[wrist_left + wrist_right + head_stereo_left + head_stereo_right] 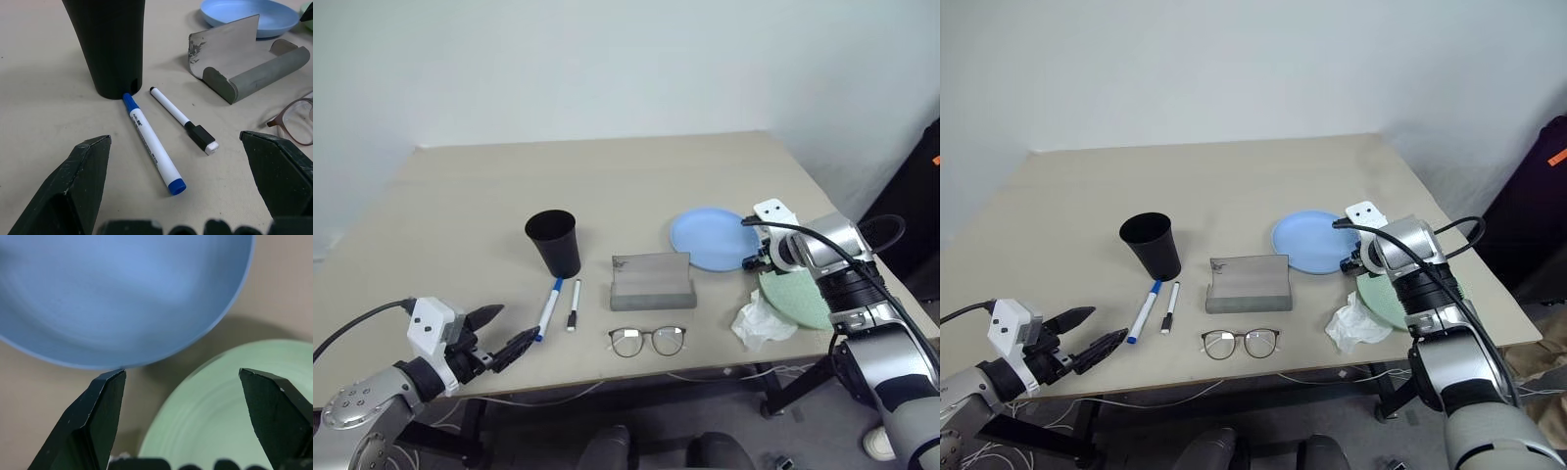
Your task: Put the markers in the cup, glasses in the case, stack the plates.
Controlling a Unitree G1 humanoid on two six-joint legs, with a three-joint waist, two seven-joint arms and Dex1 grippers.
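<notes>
R gripper (181,416) hovers jaws wide over the gap between blue plate (710,238) and green plate (795,297), holding nothing; probably the stacking step. To do it well: catch one rim cleanly, lift clear, avoid the tissue (762,322) touching the green one. L gripper (183,188) also spread, empty, near markers (154,144) by cup (554,242). Glasses (647,340) lie in front of case (652,282). Beige table (460,206), white wall behind.
</notes>
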